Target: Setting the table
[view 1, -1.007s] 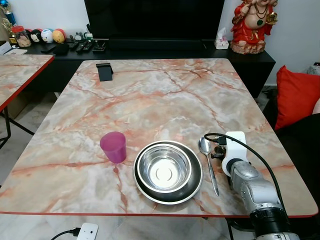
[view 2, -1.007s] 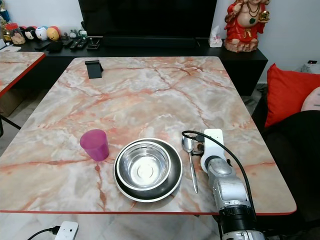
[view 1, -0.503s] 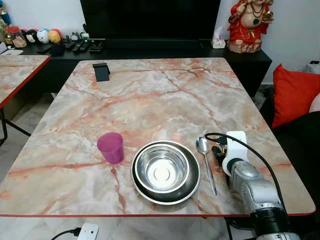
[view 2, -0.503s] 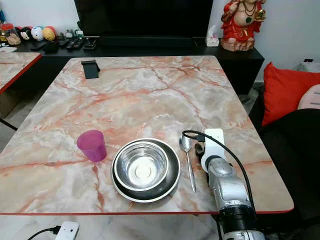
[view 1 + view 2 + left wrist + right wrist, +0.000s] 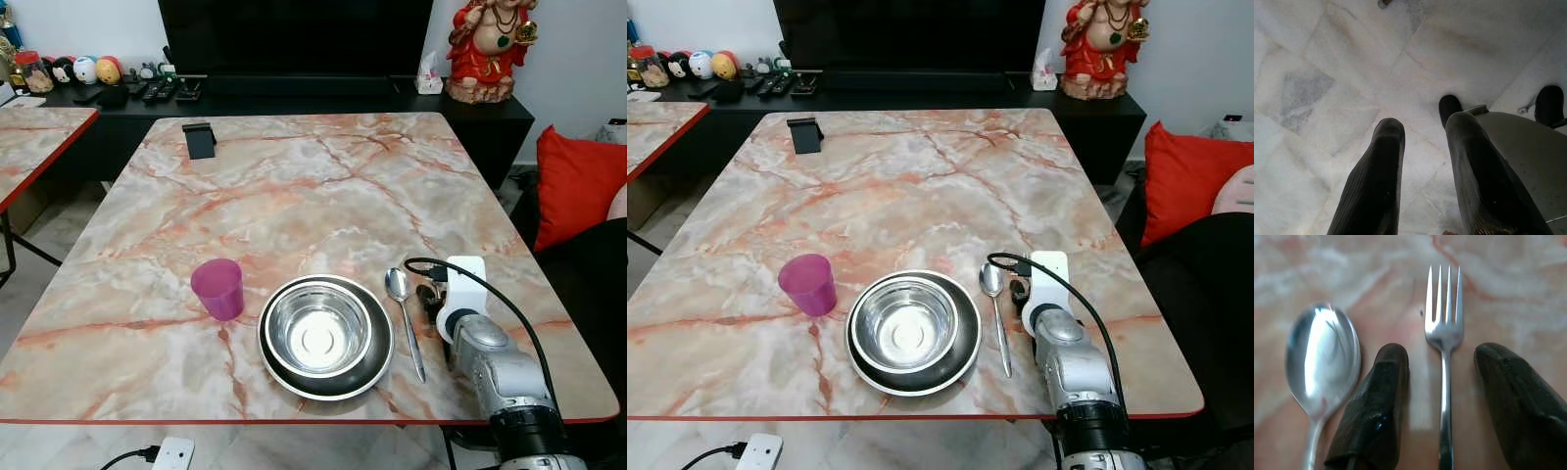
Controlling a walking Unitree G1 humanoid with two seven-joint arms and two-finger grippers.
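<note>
From the head cam my right arm covers most of the fork, so I can't really make it out there. On the right wrist cam the fork handle runs off the picture's edge between the fingers, and the spoon handle gets cut off too. The stuff on the black sideboard is too small to identify. The left gripper fingers run out of frame at the base.

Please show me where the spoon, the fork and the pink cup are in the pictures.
spoon [image 5: 399, 285]: left eye view, on its bowl.
fork [image 5: 1444, 330]: right wrist view, on its neck below the tines.
pink cup [image 5: 218, 290]: left eye view, on its side wall.
</note>
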